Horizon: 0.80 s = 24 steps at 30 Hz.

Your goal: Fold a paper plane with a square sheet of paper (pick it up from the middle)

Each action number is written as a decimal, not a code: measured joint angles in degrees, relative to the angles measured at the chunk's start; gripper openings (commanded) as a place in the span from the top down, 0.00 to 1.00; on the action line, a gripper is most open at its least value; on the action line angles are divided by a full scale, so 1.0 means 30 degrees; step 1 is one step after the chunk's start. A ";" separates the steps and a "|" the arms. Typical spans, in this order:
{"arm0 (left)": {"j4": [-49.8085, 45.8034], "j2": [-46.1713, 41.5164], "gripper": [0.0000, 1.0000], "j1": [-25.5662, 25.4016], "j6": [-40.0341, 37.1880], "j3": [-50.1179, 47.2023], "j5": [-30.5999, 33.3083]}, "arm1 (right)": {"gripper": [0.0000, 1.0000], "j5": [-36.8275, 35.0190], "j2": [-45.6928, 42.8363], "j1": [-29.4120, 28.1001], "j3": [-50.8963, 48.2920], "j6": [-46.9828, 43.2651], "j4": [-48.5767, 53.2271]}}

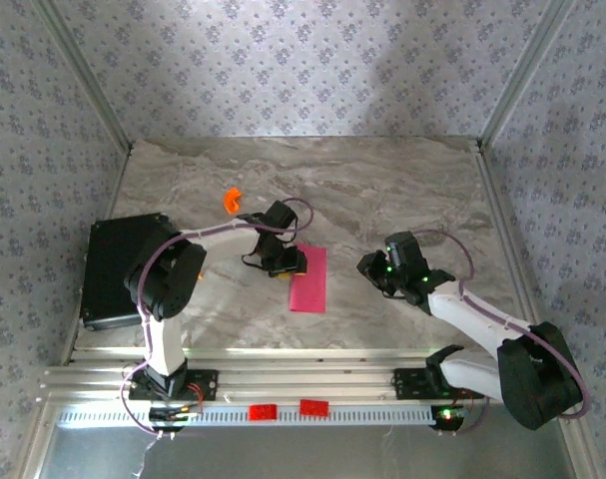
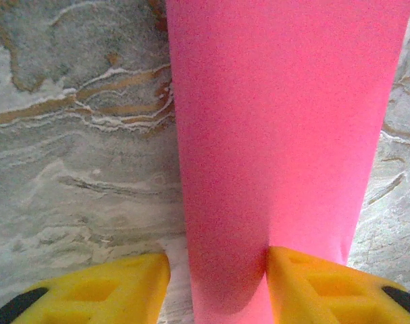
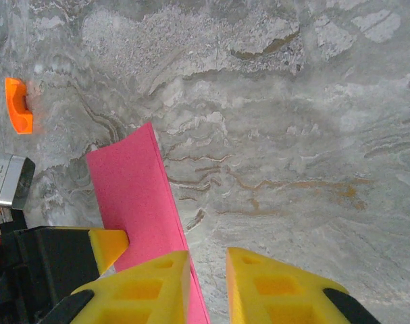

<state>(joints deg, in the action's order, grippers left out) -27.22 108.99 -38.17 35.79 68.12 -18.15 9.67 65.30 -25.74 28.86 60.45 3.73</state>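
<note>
No word, number or brand can be read anywhere. In the right wrist view a small silvery plate (image 3: 7, 179) at the left edge carries a few lines of tiny dark print, too small and blurred to make out. In the top external view a white strip (image 1: 362, 415) runs along the near rail with a row of fine dark tick marks like a scale; any figures beside them are too small to tell. Two red tags (image 1: 263, 410) on that rail look blank.
</note>
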 measured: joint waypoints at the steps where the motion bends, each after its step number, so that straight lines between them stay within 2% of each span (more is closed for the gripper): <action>1: -0.0015 0.0022 0.53 -0.0029 0.0000 0.0029 0.0051 | 0.76 0.0000 0.0000 0.0000 0.0000 0.0000 0.0000; 24: -0.0597 0.0357 0.50 -0.0197 0.0080 0.0576 0.0364 | 0.76 0.0204 0.0809 0.0051 0.0000 0.0000 -0.0015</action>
<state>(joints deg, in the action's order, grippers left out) -29.02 110.06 -38.76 36.03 69.84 -17.06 10.28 67.72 -25.58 28.86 60.45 3.68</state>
